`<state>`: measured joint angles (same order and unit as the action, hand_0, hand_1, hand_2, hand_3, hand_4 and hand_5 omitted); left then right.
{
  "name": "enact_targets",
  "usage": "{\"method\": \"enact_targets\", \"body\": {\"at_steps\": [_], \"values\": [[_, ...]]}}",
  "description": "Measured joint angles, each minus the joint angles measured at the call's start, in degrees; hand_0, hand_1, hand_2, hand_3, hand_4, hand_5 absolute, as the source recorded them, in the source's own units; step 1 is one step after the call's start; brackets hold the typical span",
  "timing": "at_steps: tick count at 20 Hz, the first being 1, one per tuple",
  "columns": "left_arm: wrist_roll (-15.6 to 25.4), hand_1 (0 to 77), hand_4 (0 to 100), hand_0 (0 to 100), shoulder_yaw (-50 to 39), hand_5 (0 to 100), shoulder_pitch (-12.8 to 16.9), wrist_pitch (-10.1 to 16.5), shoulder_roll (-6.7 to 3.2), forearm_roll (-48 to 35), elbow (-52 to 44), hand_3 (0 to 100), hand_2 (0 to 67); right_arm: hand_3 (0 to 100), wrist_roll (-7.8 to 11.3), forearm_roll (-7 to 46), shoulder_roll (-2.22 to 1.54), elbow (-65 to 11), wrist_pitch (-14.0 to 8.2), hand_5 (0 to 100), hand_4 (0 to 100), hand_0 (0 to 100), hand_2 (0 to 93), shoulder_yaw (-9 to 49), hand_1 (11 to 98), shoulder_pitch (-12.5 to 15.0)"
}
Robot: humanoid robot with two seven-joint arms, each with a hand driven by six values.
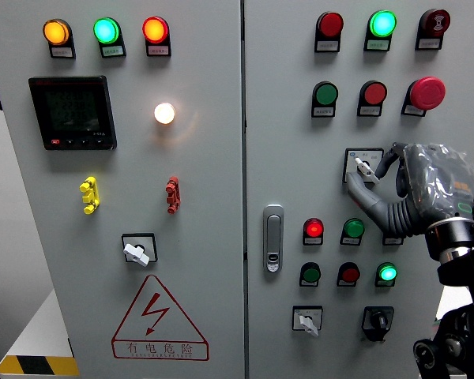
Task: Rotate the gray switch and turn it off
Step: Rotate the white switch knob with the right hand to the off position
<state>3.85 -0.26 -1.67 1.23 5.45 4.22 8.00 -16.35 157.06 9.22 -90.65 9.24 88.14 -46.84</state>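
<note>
The gray rotary switch (363,166) sits on its white plate on the right cabinet door, its small knob pointing up and to the left. My right hand (368,178), wrapped in clear plastic, reaches in from the right and is open around it. The thumb (354,186) lies under the knob and a finger (385,160) curls over it from the right. The plate's right part is hidden by the fingers. No left arm shows.
The same door carries red and green lamps and buttons, a red mushroom button (426,92), another gray switch (306,321), a black switch (377,319) and a door handle (274,237). The left door has a meter (72,112), a lit lamp (164,113) and a third gray switch (137,252).
</note>
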Motion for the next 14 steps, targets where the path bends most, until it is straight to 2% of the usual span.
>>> {"method": "enact_targets", "body": {"at_steps": [5, 7, 9, 14], "values": [[-0.06, 0.0, 10, 0, 0.0, 12, 0.0, 0.0, 0.0, 0.0, 0.0, 18, 13.1, 100, -0.42, 0.0, 0.0, 0.31, 0.0, 100, 100, 29, 65.7, -0.34, 33.2, -0.08], [-0.07, 0.0, 10, 0, 0.0, 12, 0.0, 0.0, 0.0, 0.0, 0.0, 18, 13.1, 100, -0.43, 0.0, 0.0, 0.37, -0.01, 100, 100, 33, 65.7, -0.45, 34.4, -0.13], [-0.08, 0.0, 10, 0, 0.0, 12, 0.0, 0.0, 0.0, 0.0, 0.0, 18, 13.1, 100, -0.43, 0.0, -0.01, 0.38, -0.01, 100, 100, 42, 65.8, -0.5, 33.6, -0.13], [-0.04, 0.0, 10, 0, 0.0, 12, 0.0, 0.0, 0.0, 0.0, 0.0, 18, 13.1, 100, -0.46, 0.0, 0.0, 0.39, -0.01, 100, 100, 49, 65.9, -0.52, 32.8, -0.13]]}}
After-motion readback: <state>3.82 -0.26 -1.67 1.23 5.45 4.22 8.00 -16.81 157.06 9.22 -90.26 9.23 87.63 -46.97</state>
